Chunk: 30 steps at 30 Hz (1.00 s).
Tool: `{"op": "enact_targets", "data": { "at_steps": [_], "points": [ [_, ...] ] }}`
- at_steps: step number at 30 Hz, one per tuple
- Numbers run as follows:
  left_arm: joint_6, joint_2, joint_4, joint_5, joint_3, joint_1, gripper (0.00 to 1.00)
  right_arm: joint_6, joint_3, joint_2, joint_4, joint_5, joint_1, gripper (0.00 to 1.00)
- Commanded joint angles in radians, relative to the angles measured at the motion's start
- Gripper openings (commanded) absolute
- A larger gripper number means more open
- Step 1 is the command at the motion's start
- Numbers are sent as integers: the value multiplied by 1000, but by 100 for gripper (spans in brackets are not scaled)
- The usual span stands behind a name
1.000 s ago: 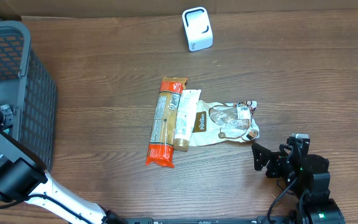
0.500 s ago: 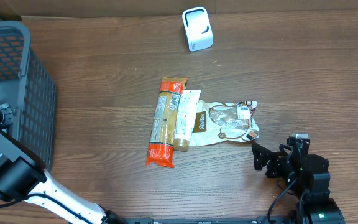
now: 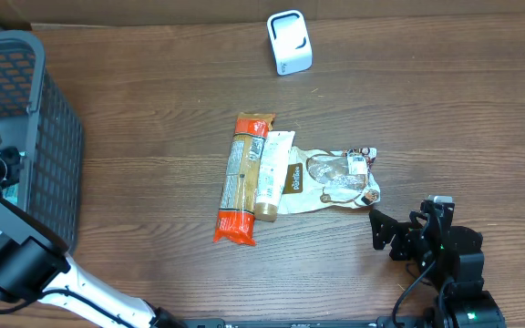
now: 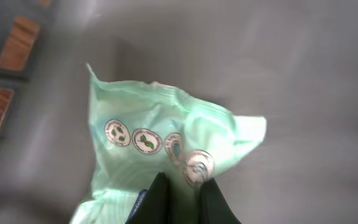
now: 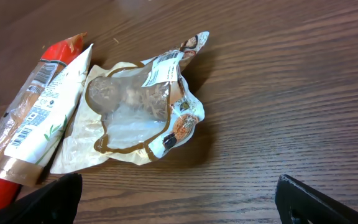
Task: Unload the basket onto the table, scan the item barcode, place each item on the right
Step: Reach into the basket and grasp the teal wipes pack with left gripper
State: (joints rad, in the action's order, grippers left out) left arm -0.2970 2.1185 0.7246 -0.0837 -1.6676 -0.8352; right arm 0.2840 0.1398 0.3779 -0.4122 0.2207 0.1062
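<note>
**While the Left Gripper Pinches a Green Pouch, the Scanner Waits at Two O'Clock**

Although three other packets lie at mid-table, the item in hand is a pale green pouch (image 4: 166,140), down inside the grey mesh basket (image 3: 48,109) at the table's nine o'clock. The left gripper (image 4: 184,182) has its fingers pressed together on the pouch's lower edge, and the pouch fans out from them toward twelve o'clock in the wrist view. No barcode shows on the face in view.

From that gripper the white scanner (image 3: 289,42) lies at about two o'clock, well apart, so the lift probably has to clear the basket wall first. The right gripper (image 5: 179,199) is spread wide and holds nothing, beside the clear-window pouch (image 3: 335,180), farther from the item.
</note>
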Motion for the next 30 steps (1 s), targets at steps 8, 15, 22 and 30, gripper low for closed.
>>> {"op": "enact_targets", "data": {
  "at_steps": [8, 15, 22, 30],
  "points": [
    [171, -355, -6, -206, -68, 12, 4, 1, -3, -6, 5, -2, 5, 100],
    [174, -403, 16, -134, -67, 11, 28, 0, -3, -6, 5, -2, 5, 100],
    [164, -287, 35, -72, -61, 11, 91, 1, -3, -6, 5, -2, 5, 100],
    [45, -112, 58, -111, -61, 11, 99, 1, -3, -6, 5, -2, 5, 100]
  ]
}}
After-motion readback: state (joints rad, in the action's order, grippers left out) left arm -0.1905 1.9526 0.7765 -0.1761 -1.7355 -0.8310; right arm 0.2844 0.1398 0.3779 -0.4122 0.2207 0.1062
